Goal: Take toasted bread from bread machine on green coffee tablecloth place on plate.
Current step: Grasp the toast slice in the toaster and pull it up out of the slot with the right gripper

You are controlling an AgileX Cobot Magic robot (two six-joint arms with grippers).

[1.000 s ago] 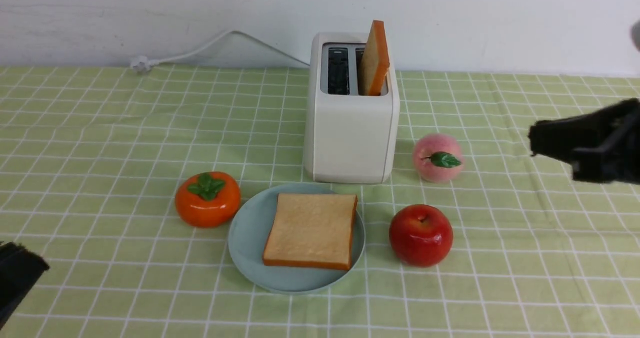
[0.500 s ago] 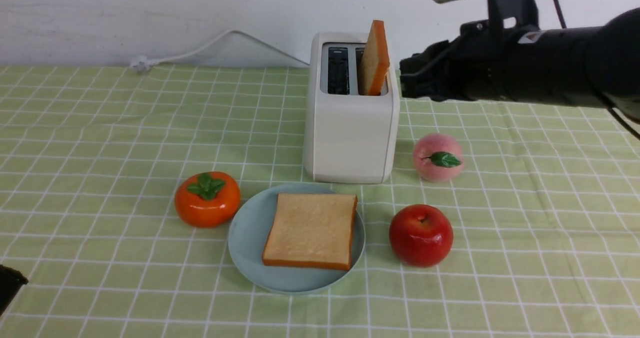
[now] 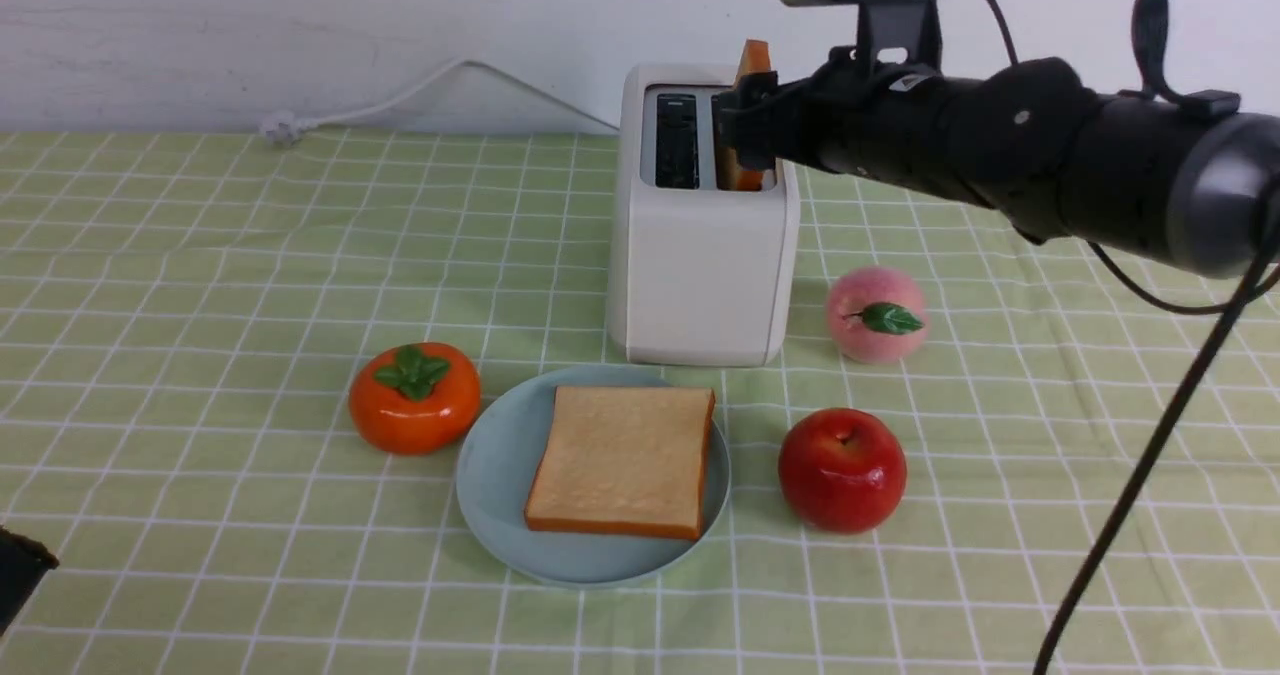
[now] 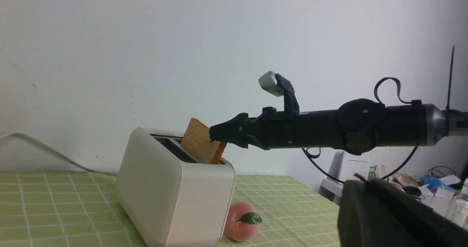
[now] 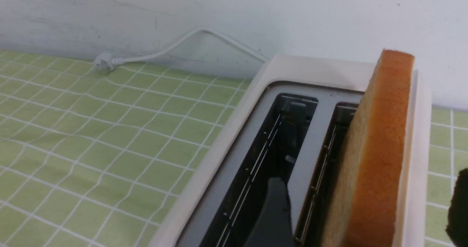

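Upper centre, the right tool (image 3: 742,123) stands spread astride the toast slice (image 3: 755,58) upright in the right-hand slot of the toaster (image 3: 700,275), apparently not touching. A second slice (image 3: 622,460) lies on the plate (image 3: 490,480); the left tool (image 3: 18,570) is clenched.

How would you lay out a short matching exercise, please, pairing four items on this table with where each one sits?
Column 1:
1. flat toast slice
2. upright toast slice
3. peach
4. red apple

Column 2:
A. on the cloth, just right of the plate
B. in the toaster, right-hand slot
C. on the plate
D. on the cloth, just right of the toaster's base

Pairs: 1-C, 2-B, 3-D, 4-A.
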